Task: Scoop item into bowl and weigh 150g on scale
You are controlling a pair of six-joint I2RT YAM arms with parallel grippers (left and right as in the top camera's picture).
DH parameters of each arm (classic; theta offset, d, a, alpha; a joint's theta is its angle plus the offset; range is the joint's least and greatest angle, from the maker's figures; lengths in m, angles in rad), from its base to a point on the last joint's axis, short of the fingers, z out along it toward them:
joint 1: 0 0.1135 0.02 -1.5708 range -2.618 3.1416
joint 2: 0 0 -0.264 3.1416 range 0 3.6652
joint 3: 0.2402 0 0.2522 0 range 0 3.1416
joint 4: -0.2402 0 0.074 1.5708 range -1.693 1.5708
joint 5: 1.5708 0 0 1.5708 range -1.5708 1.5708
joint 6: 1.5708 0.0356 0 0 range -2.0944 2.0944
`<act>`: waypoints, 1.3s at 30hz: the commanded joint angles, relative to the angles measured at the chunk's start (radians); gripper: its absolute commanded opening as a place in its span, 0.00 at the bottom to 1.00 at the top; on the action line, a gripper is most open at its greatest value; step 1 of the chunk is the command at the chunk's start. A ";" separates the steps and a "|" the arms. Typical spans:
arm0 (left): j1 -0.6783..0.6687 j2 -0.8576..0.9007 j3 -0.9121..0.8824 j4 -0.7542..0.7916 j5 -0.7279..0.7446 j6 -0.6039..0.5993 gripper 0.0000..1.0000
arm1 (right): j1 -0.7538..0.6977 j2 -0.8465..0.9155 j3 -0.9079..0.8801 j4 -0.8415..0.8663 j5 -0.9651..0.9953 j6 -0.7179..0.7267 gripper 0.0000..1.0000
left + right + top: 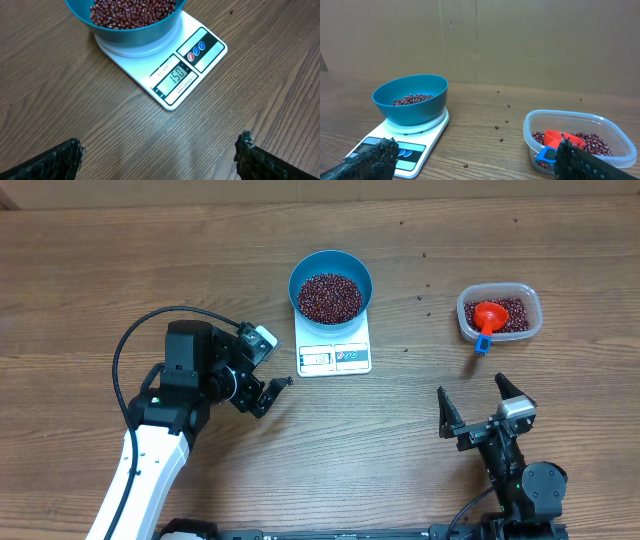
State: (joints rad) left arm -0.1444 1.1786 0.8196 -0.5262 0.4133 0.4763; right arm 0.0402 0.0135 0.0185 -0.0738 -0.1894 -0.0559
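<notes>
The blue bowl [331,268] holds a heap of dark red beans [330,297] and stands on the white scale [334,356]. In the left wrist view the bowl [135,36] and its beans [132,11] are at the top, and the scale [200,55] shows 150 on its display. My left gripper [275,395] is open over bare wood, just left of and nearer than the scale; nothing is between its fingers [60,161]. My right gripper [470,388] is open near the front right, empty, facing the bowl [412,110] and scale [395,145].
A clear plastic tub [525,295] at the right holds more beans and a red scoop with a blue handle [488,318]; the right wrist view shows the tub [615,130] and scoop [555,137] too. A few loose beans [421,292] lie between bowl and tub.
</notes>
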 commanded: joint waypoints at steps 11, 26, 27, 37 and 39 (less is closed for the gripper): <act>0.000 -0.135 -0.030 0.000 -0.171 -0.002 0.99 | 0.005 -0.011 -0.011 0.005 0.013 0.002 1.00; 0.094 -0.651 -0.428 0.155 -0.235 -0.040 1.00 | 0.005 -0.011 -0.011 0.005 0.013 0.003 1.00; 0.097 -0.688 -0.462 0.198 -0.229 -0.051 1.00 | 0.005 -0.011 -0.011 0.005 0.013 0.003 1.00; 0.097 -0.920 -0.663 0.463 -0.210 -0.107 1.00 | 0.005 -0.011 -0.011 0.005 0.013 0.003 1.00; 0.098 -0.967 -0.697 0.488 -0.211 -0.111 1.00 | 0.005 -0.011 -0.011 0.005 0.014 0.003 1.00</act>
State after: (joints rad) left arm -0.0540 0.2695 0.1692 -0.0620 0.1905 0.3946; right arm 0.0402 0.0135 0.0185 -0.0723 -0.1829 -0.0563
